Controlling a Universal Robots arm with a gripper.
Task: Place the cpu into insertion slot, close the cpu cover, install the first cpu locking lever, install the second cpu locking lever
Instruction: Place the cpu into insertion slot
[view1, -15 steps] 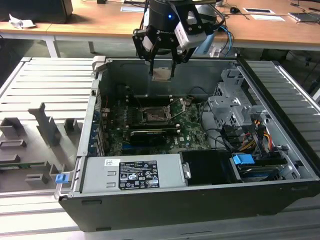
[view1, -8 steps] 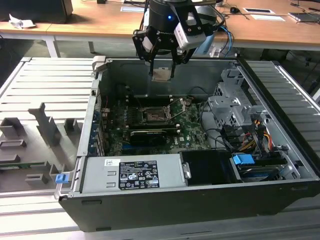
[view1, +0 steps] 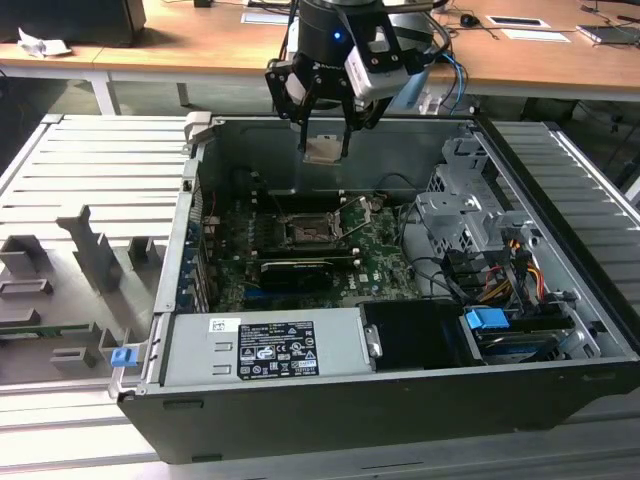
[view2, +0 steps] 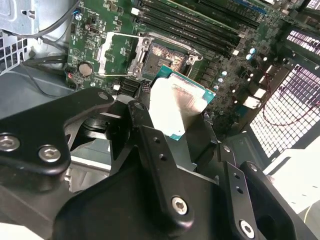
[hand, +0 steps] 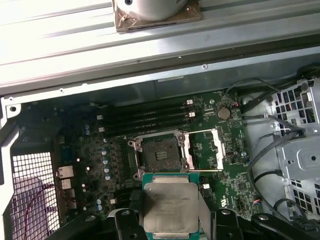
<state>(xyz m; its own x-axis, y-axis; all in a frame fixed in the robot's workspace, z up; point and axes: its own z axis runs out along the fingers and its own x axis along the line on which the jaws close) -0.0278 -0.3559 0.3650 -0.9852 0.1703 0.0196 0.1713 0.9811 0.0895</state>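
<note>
No legible text. Black label (view1: 275, 350) on power supply (view1: 340, 335): print too small. cpu (hand: 168, 206) face markings faint, unreadable.

Grey ribbed bench (view1: 100, 160) carries open computer case (view1: 400, 410); grey slotted fixtures (view1: 88, 245) stand on bench beside case, on the exterior view's left; small blue piece (view1: 122, 357) just beside case's near corner
</note>
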